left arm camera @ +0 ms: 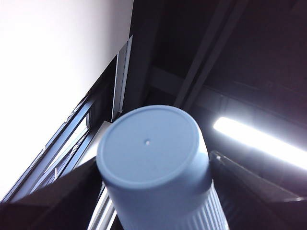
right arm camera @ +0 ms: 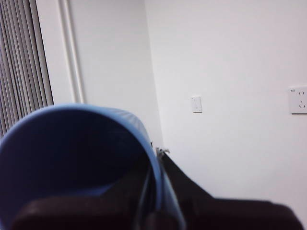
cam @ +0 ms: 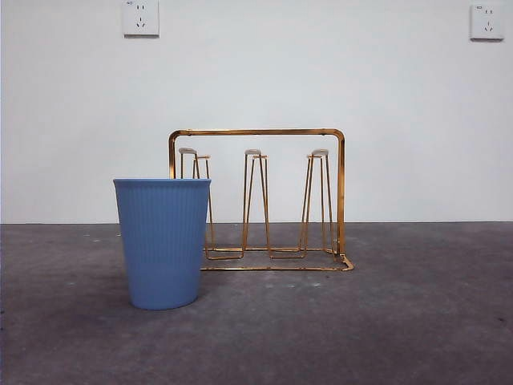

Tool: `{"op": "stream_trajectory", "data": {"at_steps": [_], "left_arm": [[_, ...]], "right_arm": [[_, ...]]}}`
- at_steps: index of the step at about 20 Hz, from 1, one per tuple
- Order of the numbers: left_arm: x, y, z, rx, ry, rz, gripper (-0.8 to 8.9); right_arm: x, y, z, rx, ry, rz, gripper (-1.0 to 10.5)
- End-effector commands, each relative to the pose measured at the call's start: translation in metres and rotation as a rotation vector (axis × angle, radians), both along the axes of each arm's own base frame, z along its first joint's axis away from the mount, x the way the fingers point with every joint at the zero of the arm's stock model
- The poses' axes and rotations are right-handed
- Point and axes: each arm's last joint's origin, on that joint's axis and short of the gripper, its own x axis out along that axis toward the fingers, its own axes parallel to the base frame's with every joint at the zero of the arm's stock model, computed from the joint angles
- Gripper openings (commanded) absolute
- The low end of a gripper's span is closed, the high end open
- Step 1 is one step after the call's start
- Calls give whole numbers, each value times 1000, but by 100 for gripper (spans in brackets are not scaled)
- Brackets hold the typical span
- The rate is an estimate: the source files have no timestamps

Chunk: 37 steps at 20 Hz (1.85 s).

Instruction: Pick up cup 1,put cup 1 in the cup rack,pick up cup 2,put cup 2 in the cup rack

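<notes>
A blue cup (cam: 163, 243) with a ribbed wall stood upright, mouth up, on the table (cam: 401, 321), toward its near left part. The cup rack (cam: 258, 200) stood behind it, nearer the table's far edge and about midway along it. Its gold frame and thin pegs were upright, and all the pegs were bare. From the front the cup covered the rack's left lower end, its foot nearer the front edge than the rack's wire base. Whether the two touched could not be told. The left gripper (left arm camera: 153, 167) was pressed on a second cup (left arm camera: 148, 143), also blue, with one dark jaw against each side of the ribbed wall. The flat bottom of this cup faced the left wrist, with a lit ceiling lamp (left arm camera: 259, 139) beyond it. The right gripper (right arm camera: 156, 184) pinched the rim of the same cup (right arm camera: 96, 111), one jaw inside the mouth and the other outside. The open mouth of this blue cup faced the right wrist, with a white wall (right arm camera: 230, 57) beyond it. Where the held cup hung over the table could not be told.
</notes>
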Motion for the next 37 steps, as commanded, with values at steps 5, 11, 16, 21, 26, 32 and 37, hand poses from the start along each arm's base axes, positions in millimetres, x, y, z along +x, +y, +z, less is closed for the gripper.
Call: {"op": "stream_trajectory", "data": {"at_steps": [5,11,16,21,26,32,37], "left_arm": [[0,0,1,2,-19,27,-8],[1,1,1,7,-20,33,-8],[3,-2,-1,62,-16,36,-8],[5,-3,-3,147,-26,45,-7],[4,-3,-8,368,22,176,-7],[-2,-12,-30,726,116,387,-7],[-2,-33,-55,938,167,551,-7]], "right_arm": [[1,1,-5,-32,35,-12,133],[-11,-9,-6,-59,52,-17,230],[-30,-25,-6,-95,41,-96,230],[-51,-48,-19,-221,107,-266,226],[-77,-77,-35,-367,164,-521,225],[-107,-104,-46,-412,199,-646,221],[-120,-115,-49,-398,193,-672,221]]}}
